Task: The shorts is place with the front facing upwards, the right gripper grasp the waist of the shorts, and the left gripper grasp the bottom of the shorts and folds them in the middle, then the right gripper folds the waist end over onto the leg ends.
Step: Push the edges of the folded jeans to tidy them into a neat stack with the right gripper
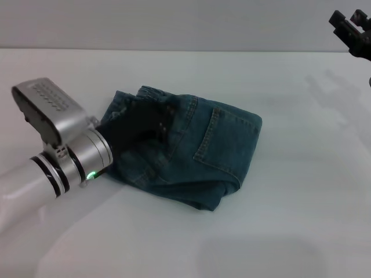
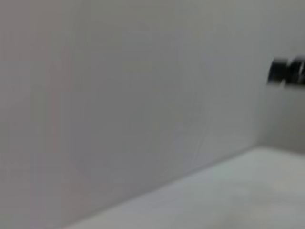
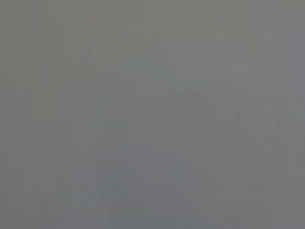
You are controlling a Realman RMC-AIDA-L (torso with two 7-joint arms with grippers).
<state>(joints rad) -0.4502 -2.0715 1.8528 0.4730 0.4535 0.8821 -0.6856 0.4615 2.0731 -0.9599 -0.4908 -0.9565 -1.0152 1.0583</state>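
Table (image 1: 301, 191): you have a plain white surface under everything; the wide bare area around the garment gives both arms room to work.

Shorts (image 1: 214, 145): you see the denim lying left of centre in a compact bundle, layers stacked, a stitched back pocket facing up. Judging by that stacking, both folds look largely made; what remains is likely a press and a release.

Left arm (image 1: 64, 156): it reaches in low from your left, silver wrist with a small green light, angled along the table so the claw can meet the cloth flat.

Left gripper (image 1: 139, 124): the black claw moves above the bundle's left part. You cannot tell from here whether its fingers are spread, narrow, or pinching fabric, since black blends into dark cloth. Its place suggests it is passing over the layers, not pressing them.

Waist (image 1: 152, 92): a puckered, ruffled edge shows at the far left of the bundle, just beyond the claw.

Leg ends (image 1: 208, 202): a flat layered edge lies at the near side; whether it is the hems, you cannot be sure.

Right gripper (image 1: 351, 29): only black fingers show at the upper right corner, raised and well apart from the shorts, apparently parked clear. Its fingers are partly open.

Wrist views: 1 shows blank wall and table, the other nothing usable.
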